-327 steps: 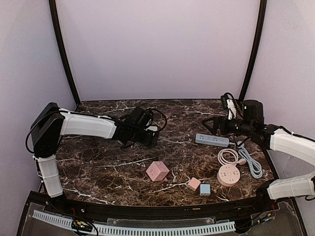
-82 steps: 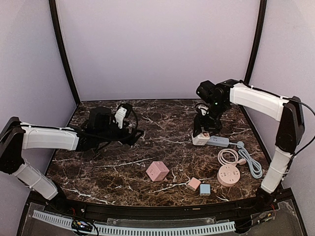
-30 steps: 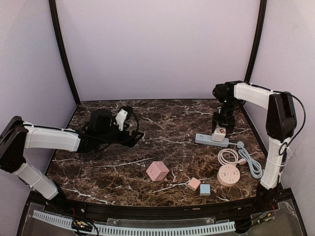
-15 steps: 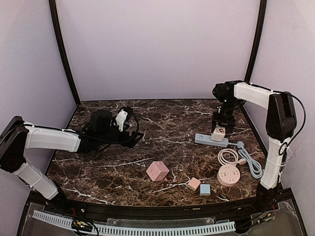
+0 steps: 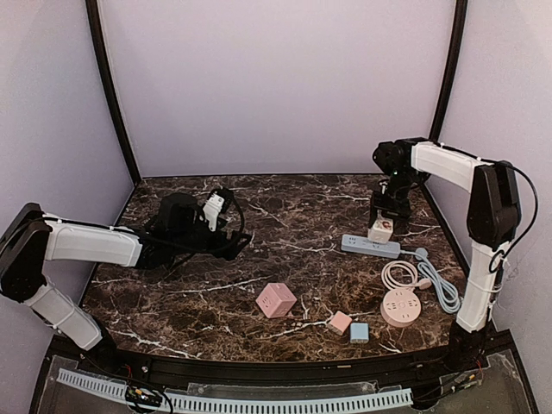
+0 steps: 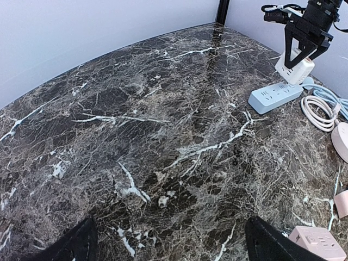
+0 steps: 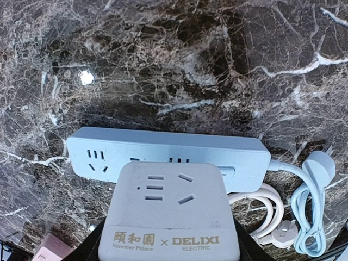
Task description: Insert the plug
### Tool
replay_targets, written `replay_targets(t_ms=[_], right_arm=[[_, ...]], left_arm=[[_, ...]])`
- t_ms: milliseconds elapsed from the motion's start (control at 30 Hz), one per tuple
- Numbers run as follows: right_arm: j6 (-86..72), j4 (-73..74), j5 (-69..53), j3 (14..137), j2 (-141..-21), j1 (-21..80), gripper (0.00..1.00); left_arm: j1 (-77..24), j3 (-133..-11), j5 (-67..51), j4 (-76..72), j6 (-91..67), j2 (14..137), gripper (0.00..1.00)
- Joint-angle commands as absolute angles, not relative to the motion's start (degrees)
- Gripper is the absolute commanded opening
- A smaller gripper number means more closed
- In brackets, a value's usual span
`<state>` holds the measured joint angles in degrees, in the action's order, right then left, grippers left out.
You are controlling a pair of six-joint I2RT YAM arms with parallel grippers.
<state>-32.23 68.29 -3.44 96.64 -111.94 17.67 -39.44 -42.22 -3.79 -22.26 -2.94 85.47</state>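
My right gripper is shut on a white cube plug adapter, marked DELIXI in the right wrist view. It holds the adapter upright over the right half of the light blue power strip, which lies flat on the marble table; the strip shows in the right wrist view. Contact between the adapter and the strip cannot be told. In the left wrist view the adapter stands at the strip's far end. My left gripper is open and empty, over the table's left middle.
A pink cube socket sits front centre, with a small pink cube and a small blue cube to its right. A round pink socket with a coiled white cord and the strip's blue cable lie front right.
Over the last second the right gripper has lifted the white adapter slightly, back over the strip. Before that it carried it from the strip's left end to its right half. The left arm is still.
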Motion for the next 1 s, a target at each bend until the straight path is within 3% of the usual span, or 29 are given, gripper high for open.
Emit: replay_targets(t_ms=[0, 967], right_arm=[[-33.52, 66.53, -5.81, 93.74, -110.13, 17.68, 0.00], [-34.25, 68.06, -1.54, 95.17, -109.82, 17.67, 0.00]], left_arm=[[-39.37, -41.39, -3.70, -22.75, -2.29, 85.59, 0.95], [-39.38, -41.22, -3.74, -22.94, -2.28, 85.81, 0.95]])
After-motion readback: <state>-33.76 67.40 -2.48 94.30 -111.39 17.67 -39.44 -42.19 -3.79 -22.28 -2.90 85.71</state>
